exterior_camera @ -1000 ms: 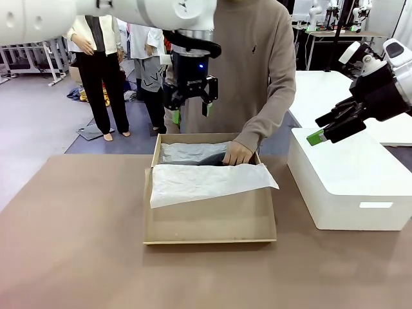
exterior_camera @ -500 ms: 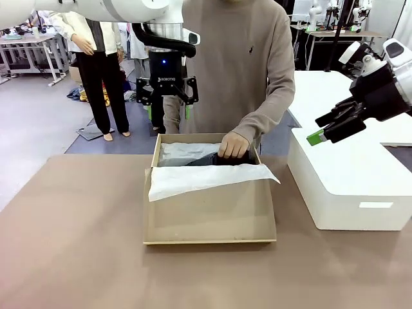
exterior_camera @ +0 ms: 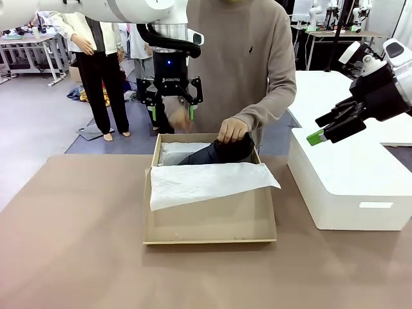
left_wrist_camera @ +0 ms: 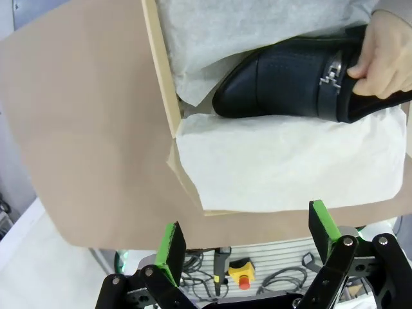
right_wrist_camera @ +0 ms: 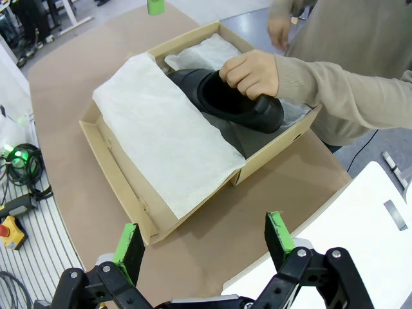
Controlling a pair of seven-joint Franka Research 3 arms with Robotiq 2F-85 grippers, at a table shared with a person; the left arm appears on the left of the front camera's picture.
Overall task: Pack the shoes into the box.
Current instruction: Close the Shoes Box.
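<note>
Left gripper (exterior_camera: 173,114): jaws apart and empty, hanging above the far edge of the tan box (exterior_camera: 212,222), which sits mid-table (exterior_camera: 77,244). Right gripper (exterior_camera: 322,129): also spread and empty, poised above the white block-like box (exterior_camera: 347,187) to the right. In the tan box a person's hand (exterior_camera: 233,130) grips the heel opening of a black shoe (exterior_camera: 215,152), whose toe lies low on the white tissue paper (exterior_camera: 206,182) lining; a sheet of that paper covers the near part.

Front camera faces across the table (exterior_camera: 64,257); both wrist cameras look down, sharing the box (exterior_camera: 209,222).
</note>
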